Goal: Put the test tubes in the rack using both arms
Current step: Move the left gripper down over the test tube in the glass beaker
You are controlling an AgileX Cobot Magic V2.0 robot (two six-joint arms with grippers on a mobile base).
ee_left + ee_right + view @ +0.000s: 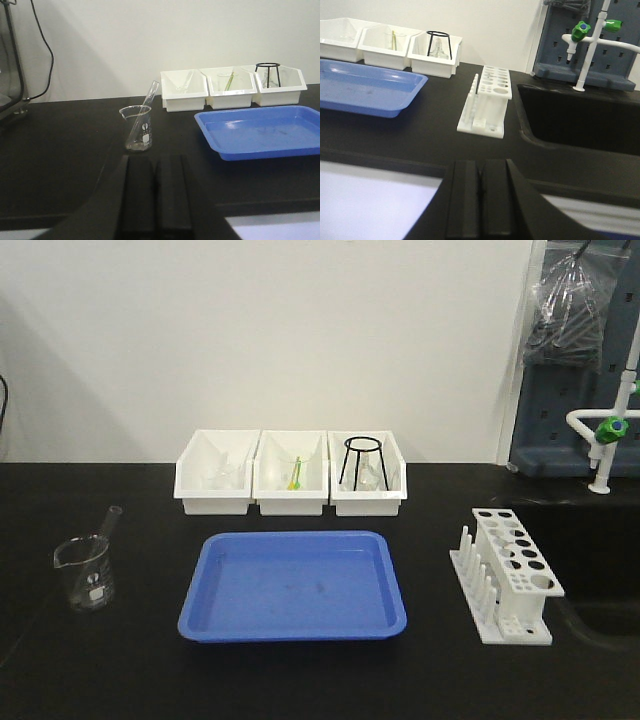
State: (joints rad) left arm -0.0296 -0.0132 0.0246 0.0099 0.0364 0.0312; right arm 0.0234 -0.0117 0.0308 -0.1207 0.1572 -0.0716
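Pressed closed and empty, the left gripper (157,165) and right gripper (480,170) wait, while the tube (148,99) leaning in the beaker (127,125) looks light, slick and brittle, best pinched gently above the rim.

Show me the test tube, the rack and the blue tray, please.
test tube (149,97): left wrist view, on its upper stem.
rack (492,112): right wrist view, on its near end wall.
tray (290,580): front view, on its bare floor.

The left gripper (156,160) and right gripper (480,165) are matte black (flat-sided, blocky slabs).
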